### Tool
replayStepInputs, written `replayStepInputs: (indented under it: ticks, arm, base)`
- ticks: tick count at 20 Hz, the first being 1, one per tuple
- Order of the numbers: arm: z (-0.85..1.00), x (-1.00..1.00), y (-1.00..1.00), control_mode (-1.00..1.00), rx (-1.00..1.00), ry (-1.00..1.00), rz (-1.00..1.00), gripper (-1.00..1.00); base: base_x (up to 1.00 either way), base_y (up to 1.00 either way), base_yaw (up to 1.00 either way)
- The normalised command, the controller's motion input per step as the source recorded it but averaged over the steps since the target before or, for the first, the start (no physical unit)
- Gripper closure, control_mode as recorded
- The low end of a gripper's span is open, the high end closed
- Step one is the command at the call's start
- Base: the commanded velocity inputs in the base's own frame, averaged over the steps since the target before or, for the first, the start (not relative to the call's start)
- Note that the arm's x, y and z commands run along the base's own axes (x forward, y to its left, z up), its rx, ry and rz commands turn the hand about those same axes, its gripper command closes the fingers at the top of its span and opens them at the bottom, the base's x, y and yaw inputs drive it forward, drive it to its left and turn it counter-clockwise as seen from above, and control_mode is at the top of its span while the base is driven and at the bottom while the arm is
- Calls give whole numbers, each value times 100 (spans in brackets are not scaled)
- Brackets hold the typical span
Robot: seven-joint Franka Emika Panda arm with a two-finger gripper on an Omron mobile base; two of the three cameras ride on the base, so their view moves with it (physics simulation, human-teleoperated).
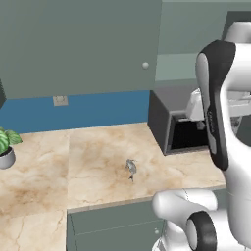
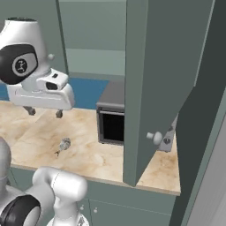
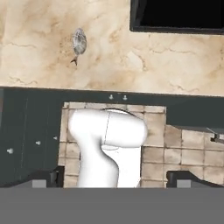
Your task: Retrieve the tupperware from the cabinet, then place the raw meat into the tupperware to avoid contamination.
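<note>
I'm seeing the raw meat as a small elongated grey-and-whitish lump lying alone on the marbled desk, near the front edge and left of the dark microwave. The gripper is hanging above the desk with its 2 fingers spread wide and released, grasping nothing; the meat is sitting below it, apart. The cabinet door is standing open over the microwave. I'm reading no labels or writing anywhere.
</note>
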Motion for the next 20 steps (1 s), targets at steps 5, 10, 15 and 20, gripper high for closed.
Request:
replayStepInputs:
  ticks: [5,10,15,20]
  arm:
    - [6,27,35,-100,6,-20,-27,-100]
    - [41,26,50,-100,-3,-5,-11,-100]
    - [29,37,48,-100,-14,-8,-1,-100]
    - [17,43,40,-100,-16,-22,0,-100]
  base:
    - [0,0,0]
    - [0,0,0]
    - [0,0,0]
    - [0,0,0]
